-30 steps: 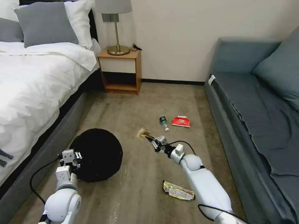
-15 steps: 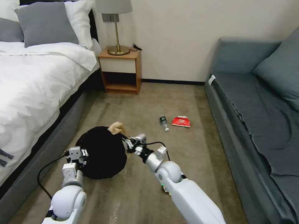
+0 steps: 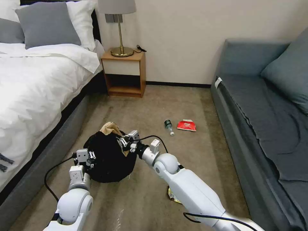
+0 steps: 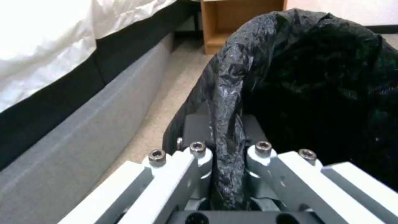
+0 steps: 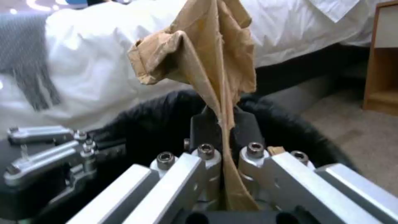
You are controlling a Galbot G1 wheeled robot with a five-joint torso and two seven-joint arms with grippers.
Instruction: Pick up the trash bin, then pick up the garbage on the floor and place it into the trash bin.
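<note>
Head view high, looking forward and down across carpet between bed (image 3: 35, 83) and sofa (image 3: 263, 106); both wrist views close behind own fingers, facing bedward, sharing the black-lined trash bin (image 3: 107, 157) (image 4: 323, 81) (image 5: 166, 121) with the head view.

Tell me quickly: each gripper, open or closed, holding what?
Left gripper: closed on trash bin rim.
Right gripper: closed on brown paper bag.

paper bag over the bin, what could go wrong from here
The paper bag, pinched in the right gripper, sticks out past the far rim of the trash bin, so it might drop outside. The left gripper holds the bin by one pinch of rim and liner, which could slip. The right arm covers part of the wrapper on the floor.
</note>
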